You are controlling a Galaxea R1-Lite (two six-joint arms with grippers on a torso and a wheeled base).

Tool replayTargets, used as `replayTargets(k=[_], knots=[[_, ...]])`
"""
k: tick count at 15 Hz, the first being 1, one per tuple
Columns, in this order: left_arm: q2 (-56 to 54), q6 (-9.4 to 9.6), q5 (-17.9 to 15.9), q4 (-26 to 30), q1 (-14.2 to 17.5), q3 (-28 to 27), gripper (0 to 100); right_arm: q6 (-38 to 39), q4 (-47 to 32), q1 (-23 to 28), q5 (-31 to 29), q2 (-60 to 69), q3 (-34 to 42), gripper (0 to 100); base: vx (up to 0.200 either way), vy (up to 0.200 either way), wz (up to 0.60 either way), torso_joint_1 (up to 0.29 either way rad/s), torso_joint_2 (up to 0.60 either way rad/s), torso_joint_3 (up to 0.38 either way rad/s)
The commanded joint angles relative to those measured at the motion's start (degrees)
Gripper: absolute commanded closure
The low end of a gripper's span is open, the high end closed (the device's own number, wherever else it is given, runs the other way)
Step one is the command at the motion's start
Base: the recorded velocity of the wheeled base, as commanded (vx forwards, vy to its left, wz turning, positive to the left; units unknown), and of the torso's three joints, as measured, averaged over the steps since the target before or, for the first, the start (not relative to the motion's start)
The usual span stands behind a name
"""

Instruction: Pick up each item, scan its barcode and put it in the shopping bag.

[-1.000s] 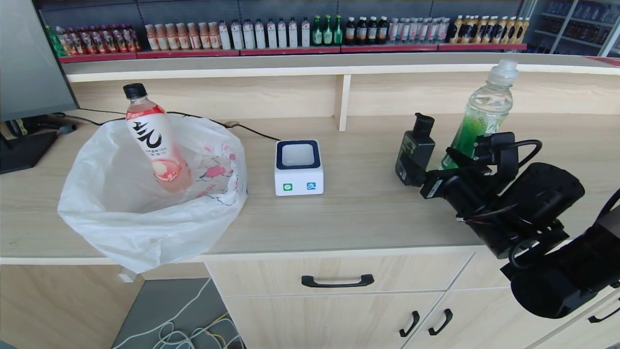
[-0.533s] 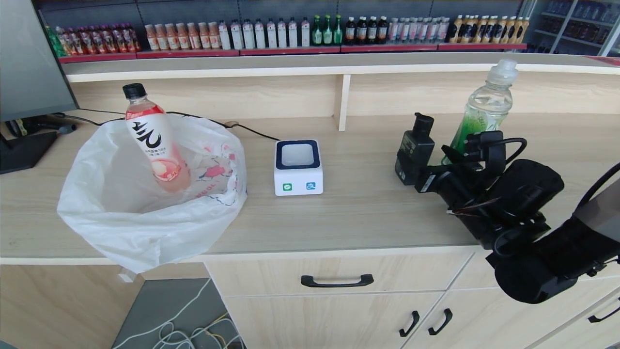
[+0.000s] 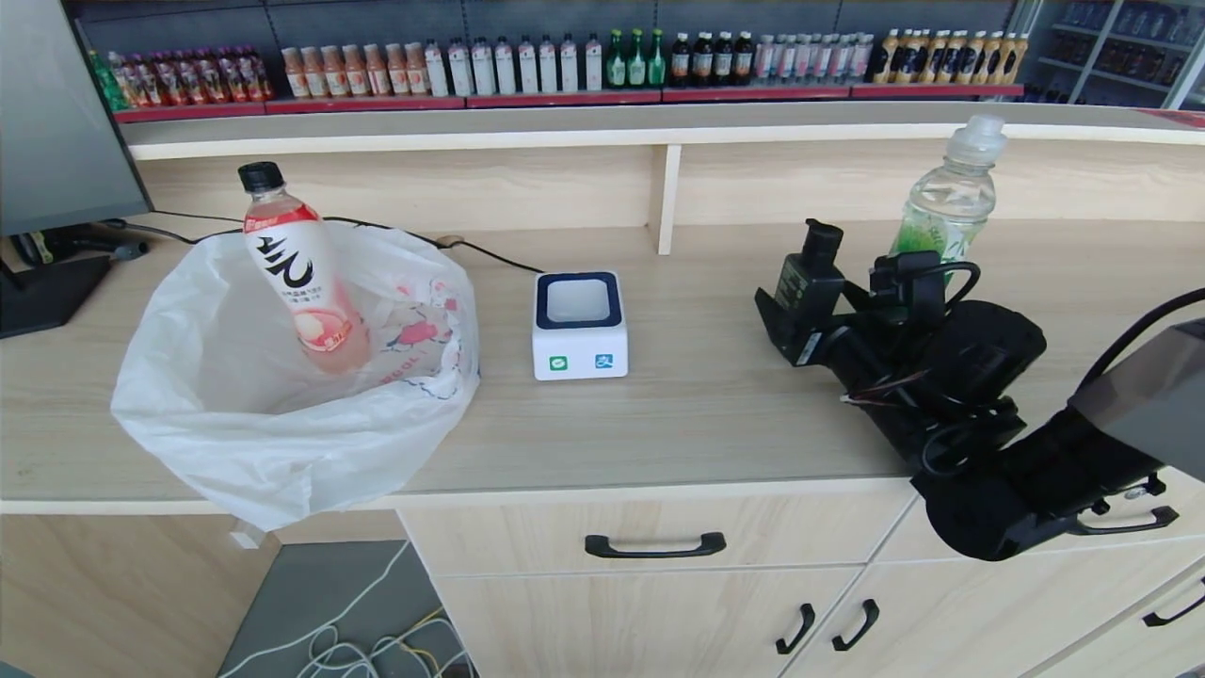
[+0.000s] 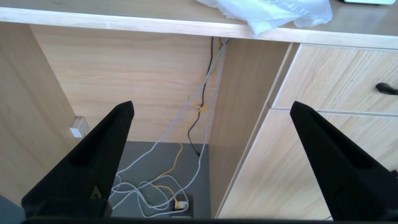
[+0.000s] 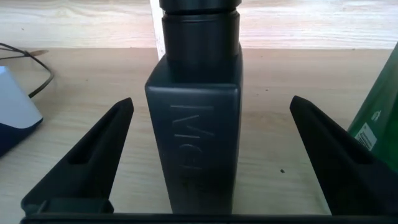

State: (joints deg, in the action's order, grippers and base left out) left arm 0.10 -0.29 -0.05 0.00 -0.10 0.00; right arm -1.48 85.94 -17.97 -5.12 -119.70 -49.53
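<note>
Pink bottle [image 3: 301, 273] is in the bag [image 3: 235, 424]; right pincer [image 5: 211, 124] gapes wide around the black bottle [image 3: 808, 278], green bottle [image 3: 946, 202] yet to go.

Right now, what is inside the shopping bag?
A pink drink bottle with a black cap leans inside the shopping bag, with its neck above the rim. The bag's folds cover its bottom, so whether anything else lies lower down cannot be seen.
</note>
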Motion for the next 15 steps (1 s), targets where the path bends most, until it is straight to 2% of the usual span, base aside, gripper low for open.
replayTargets(k=[1, 7, 12, 13, 15], knots=[[0.0, 0.03, 0.0, 0.0, 0.0, 0.0, 0, 0.0, -0.1, 0.0, 0.0, -1.0, -0.4, 0, 0.0, 0.0, 0.0, 0.0, 0.0, 0.0], [0.0, -0.06, 0.0, 0.0, 0.0, 0.0, 0, 0.0, 0.1, 0.0, 0.0, -1.2, -0.7, 0, 0.0, 0.0, 0.0, 0.0, 0.0, 0.0], [0.0, 0.03, 0.0, 0.0, 0.0, 0.0, 0, -0.4, -0.1, -0.2, -0.1, -2.1, -4.2, 0, 0.0, 0.0, 0.0, 0.0, 0.0, 0.0], [0.0, 0.03, 0.0, 0.0, 0.0, 0.0, 0, -0.4, -0.1, -0.3, -0.1, -2.0, -3.9, 100, 0.0, 0.0, 0.0, 0.0, 0.0, 0.0], [0.0, -0.06, 0.0, 0.0, 0.0, 0.0, 0, -0.4, -0.1, -0.5, -0.1, -2.1, -4.0, 100, 0.0, 0.0, 0.0, 0.0, 0.0, 0.0]])
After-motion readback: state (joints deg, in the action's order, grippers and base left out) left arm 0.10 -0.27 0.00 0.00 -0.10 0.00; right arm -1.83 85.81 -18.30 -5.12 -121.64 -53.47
